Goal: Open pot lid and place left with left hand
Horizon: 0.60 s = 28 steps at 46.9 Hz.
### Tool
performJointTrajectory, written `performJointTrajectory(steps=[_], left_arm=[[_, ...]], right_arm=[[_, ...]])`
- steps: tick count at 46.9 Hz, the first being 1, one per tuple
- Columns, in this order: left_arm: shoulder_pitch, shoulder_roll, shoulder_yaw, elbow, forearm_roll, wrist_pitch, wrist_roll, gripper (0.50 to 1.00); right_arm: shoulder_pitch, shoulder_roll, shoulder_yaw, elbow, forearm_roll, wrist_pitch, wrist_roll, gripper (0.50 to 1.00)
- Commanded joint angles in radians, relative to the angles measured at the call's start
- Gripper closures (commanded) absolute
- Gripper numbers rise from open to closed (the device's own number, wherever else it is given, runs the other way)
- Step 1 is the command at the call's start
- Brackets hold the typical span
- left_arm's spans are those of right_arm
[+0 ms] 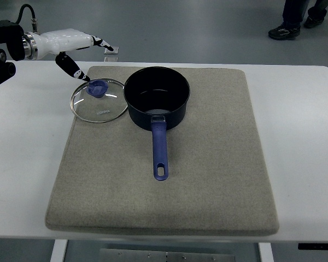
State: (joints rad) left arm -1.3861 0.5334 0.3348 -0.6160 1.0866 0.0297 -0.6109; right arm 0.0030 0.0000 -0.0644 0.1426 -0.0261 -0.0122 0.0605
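A dark blue saucepan (157,97) stands uncovered on the grey mat (208,164), its blue handle (159,153) pointing toward the near edge. Its glass lid (99,100) with a blue knob (98,88) lies flat on the mat just left of the pot. My left hand (85,52), white with black fingertips, hovers above and to the upper left of the lid. Its fingers are spread and hold nothing; the thumb tip (83,76) points down toward the lid's rim without touching the knob.
The mat lies on a white table (300,136). A person's shoes (284,31) show on the floor at the top right. A small grey piece (112,50) sits at the table's far edge by the hand.
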Motion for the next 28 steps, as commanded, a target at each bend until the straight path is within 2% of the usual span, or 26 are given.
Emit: performJointTrajectory(steps=[1, 9, 17, 28], left_arm=[[0.001, 0.011, -0.022, -0.005, -0.002, -0.008, 0.000, 0.615], [-0.002, 0.046, -0.172, -0.004, -0.082, -0.010, 0.000, 0.615], [0.039, 0.097, -0.374, 0.001, -0.338, -0.013, 0.000, 0.617], [0.159, 0.137, -0.491, 0.009, -0.767, -0.034, 0.000, 0.617]], right_arm=[[0.000, 0.000, 0.000, 0.000, 0.000, 0.000, 0.001, 0.583], [0.000, 0.000, 0.000, 0.000, 0.000, 0.000, 0.001, 0.583], [0.000, 0.000, 0.000, 0.000, 0.000, 0.000, 0.001, 0.583], [0.000, 0.000, 0.000, 0.000, 0.000, 0.000, -0.001, 0.583]])
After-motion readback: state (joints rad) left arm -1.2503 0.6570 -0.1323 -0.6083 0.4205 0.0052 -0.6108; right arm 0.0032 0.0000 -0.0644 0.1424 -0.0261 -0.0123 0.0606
